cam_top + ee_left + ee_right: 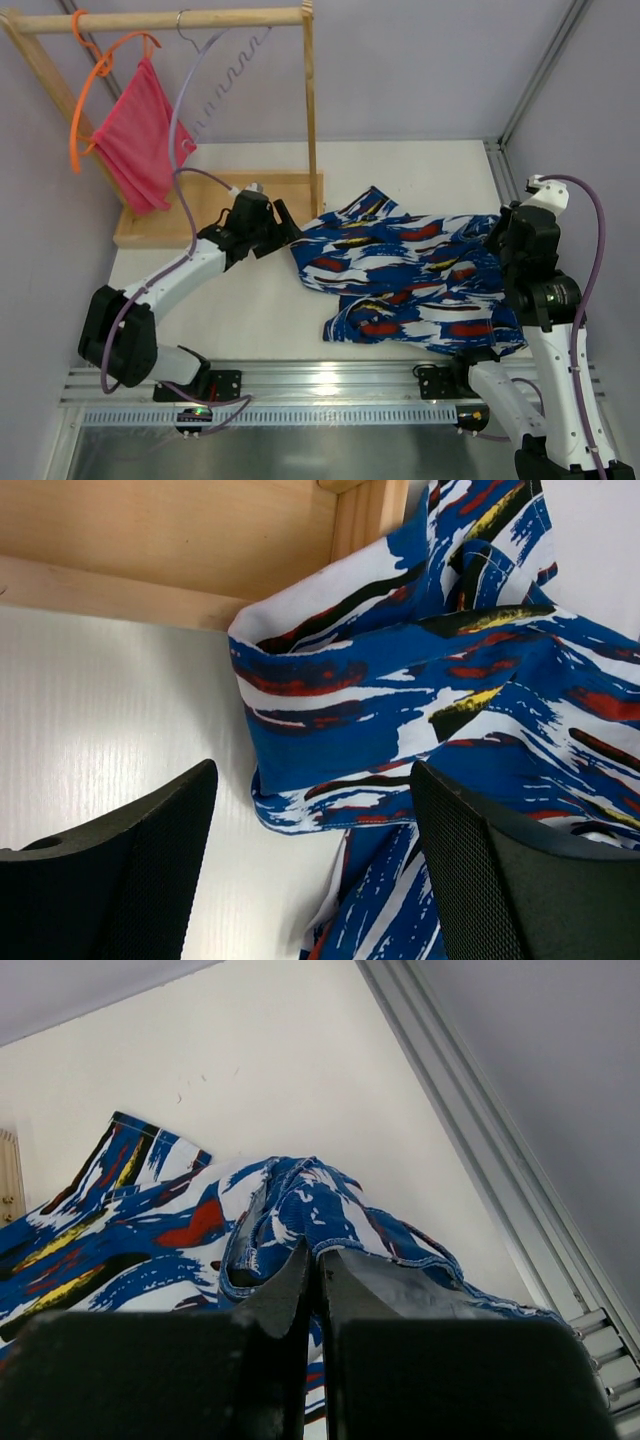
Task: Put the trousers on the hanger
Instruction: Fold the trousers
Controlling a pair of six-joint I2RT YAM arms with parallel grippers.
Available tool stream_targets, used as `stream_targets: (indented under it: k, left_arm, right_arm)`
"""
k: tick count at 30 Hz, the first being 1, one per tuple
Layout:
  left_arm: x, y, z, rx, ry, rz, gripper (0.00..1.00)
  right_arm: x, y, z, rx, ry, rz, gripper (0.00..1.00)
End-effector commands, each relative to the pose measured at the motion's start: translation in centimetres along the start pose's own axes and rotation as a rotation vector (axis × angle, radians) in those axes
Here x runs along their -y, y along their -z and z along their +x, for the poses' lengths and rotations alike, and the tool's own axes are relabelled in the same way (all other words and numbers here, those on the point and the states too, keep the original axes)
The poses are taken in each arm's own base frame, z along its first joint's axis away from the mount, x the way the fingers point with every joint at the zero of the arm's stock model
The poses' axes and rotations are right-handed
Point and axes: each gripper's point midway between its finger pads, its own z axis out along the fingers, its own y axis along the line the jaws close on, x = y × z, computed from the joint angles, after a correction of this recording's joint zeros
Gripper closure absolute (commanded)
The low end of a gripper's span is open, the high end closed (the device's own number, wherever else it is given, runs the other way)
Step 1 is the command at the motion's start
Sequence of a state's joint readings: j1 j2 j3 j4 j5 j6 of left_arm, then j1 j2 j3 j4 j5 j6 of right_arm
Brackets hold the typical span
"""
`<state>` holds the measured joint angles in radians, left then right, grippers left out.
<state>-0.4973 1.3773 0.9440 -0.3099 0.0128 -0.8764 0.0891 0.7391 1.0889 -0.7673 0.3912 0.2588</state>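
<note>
Two arms at trousers (pixel 415 270), long axis L–R: L gripper (pixel 312 780) released, cloth edge just ahead; R gripper (pixel 320 1255) clenched on right end; hanger (pixel 192 78) nearer L.

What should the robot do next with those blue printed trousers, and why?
Probably lower and close the open left gripper on the blue, white and red printed cloth trousers: their edge lies between its fingers; the right gripper pinches the other end.

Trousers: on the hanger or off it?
Off. The trousers lie crumpled on the table; the hanger hangs bare on the rack.
</note>
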Motion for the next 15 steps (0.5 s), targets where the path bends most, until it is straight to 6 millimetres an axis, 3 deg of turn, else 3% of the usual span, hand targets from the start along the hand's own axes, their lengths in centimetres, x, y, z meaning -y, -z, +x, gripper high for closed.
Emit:
stream_targets:
  k: [1,3,9,12,13,15]
  left_arm:
    - [2.3,-0.3,-2.3,0.053,-0.030,0.051,0.23]
    - [1.9,-1.4,-2.0,0.038,-0.032,0.035,0.23]
    - [3.1,-3.7,-1.6,-0.001,-0.035,0.085,0.28]
    - [2.2,-5.0,-0.9,-0.040,-0.033,0.039,0.32]
    - [2.1,-5.2,-0.8,-0.045,-0.031,0.031,0.45]
    - [2.1,-5.2,-0.9,-0.037,-0.026,0.031,0.56]
  right_arm:
    - [-1.6,0.0,-2.2,0.087,-0.024,-0.083,0.96]
    - [-1.9,0.2,-2.5,0.097,-0.028,-0.102,0.96]
    - [-2.4,0.3,-2.9,0.108,-0.031,-0.129,0.96]
    - [-2.3,0.2,-2.8,0.104,-0.028,-0.123,0.96]
    - [-2.3,0.2,-2.7,0.104,-0.027,-0.123,0.96]
    - [-2.2,0.2,-2.8,0.105,-0.025,-0.118,0.96]
